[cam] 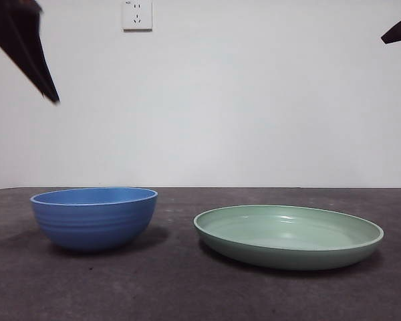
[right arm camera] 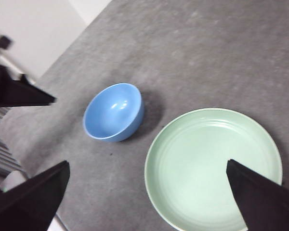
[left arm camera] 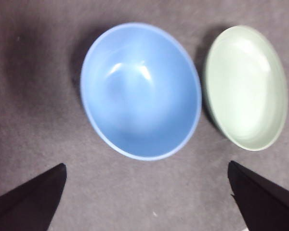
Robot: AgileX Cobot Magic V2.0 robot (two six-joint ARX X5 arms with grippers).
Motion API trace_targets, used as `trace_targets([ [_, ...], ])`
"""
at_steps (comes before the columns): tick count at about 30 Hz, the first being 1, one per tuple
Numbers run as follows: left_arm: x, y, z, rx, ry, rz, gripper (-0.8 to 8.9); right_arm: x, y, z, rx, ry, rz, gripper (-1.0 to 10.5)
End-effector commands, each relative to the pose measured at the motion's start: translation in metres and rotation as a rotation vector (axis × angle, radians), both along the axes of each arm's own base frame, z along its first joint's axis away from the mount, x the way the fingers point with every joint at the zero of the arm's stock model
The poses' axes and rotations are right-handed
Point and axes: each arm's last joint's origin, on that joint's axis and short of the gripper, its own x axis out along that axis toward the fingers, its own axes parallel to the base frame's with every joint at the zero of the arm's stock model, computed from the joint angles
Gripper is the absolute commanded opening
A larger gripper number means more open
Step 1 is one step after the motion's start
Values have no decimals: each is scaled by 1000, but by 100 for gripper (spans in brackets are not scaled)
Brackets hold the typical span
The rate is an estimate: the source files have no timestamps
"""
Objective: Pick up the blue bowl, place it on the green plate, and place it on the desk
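The blue bowl stands upright and empty on the desk, left of the green plate, a small gap between them. High above the bowl hangs my left gripper, a dark tip at the upper left. In the left wrist view the left gripper is open, looking down into the blue bowl with the green plate beside it. My right gripper is open too, high over the green plate, with the blue bowl further off. It holds nothing.
A white wall with a power socket stands behind the desk. The right arm shows only as a black tip at the upper right. The left arm's jaw crosses the right wrist view near the desk's edge.
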Motion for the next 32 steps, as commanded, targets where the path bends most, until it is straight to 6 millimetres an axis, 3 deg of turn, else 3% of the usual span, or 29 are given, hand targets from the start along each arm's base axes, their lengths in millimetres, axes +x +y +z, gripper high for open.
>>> trace_targets([
  [1,19,-3,-7,19,1,-12,645,1,1,5,13,-5,7,520],
  [7,46,-7,-38,50,61,-1,616,0,1,4,11,9,7,520],
  [15,66,-9,-66,74,101,10,610,-1,1,4,19,14,22,520],
  [22,71,-9,-74,120,108,37,287,-1,1,4,20,15,24,520],
  [32,75,-10,-77,117,91,37,57,-1,1,4,19,15,23,520],
])
